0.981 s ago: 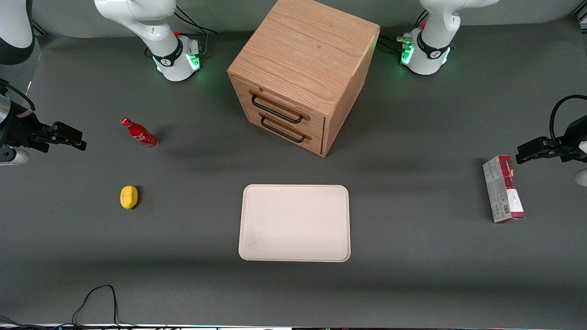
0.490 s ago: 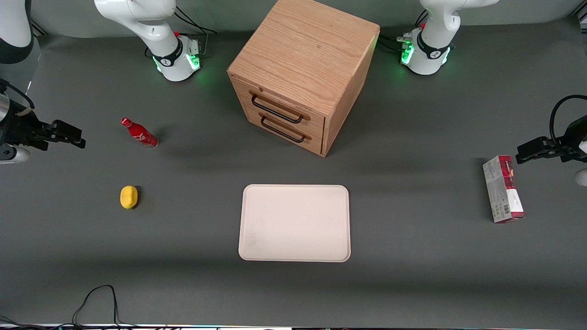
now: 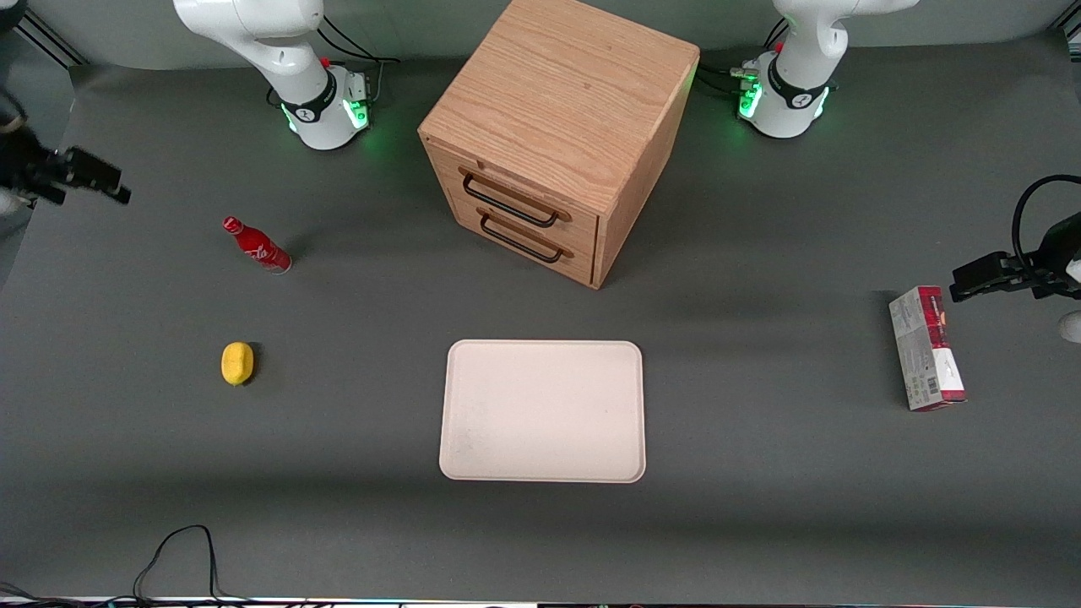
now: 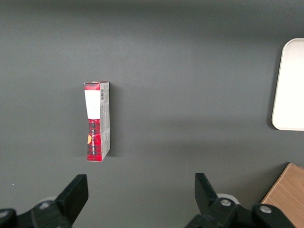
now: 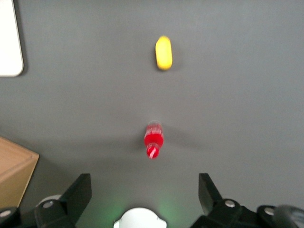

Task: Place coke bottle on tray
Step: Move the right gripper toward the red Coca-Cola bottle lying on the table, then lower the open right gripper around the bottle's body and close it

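Above the table's working-arm end I hold my gripper (image 3: 114, 192) raised – fingers spread, empty – coke bottle (image 3: 256, 246) standing below

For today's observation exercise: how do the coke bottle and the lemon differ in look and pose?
The coke bottle is red, slim and upright; the lemon is yellow, rounded and lies low. The bottle stands farther from the front camera than the lemon. Both rest on the grey table, off the tray, untouched by the open gripper.
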You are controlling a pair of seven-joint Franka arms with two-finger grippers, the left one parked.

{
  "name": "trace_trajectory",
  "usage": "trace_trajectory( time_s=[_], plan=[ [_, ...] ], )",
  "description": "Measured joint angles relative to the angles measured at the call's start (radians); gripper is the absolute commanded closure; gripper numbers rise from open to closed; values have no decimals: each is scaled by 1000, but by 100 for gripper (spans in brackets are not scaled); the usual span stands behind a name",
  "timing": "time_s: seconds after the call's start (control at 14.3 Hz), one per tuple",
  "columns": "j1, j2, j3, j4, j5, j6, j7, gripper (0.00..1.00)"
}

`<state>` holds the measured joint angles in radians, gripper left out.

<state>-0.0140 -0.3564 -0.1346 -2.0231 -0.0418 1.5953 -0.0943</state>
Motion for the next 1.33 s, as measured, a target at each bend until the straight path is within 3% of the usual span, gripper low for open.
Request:
trace_trajectory(
  time_s=[0.21,0.49,1.33],
  plan=[
    [5,-133,3,-153,-3,16,0,0],
    [5,-159,-2,-222,-29,72,-25,0],
    [5,-89,-52,-626,-33,610,-27,0]
  ],
)
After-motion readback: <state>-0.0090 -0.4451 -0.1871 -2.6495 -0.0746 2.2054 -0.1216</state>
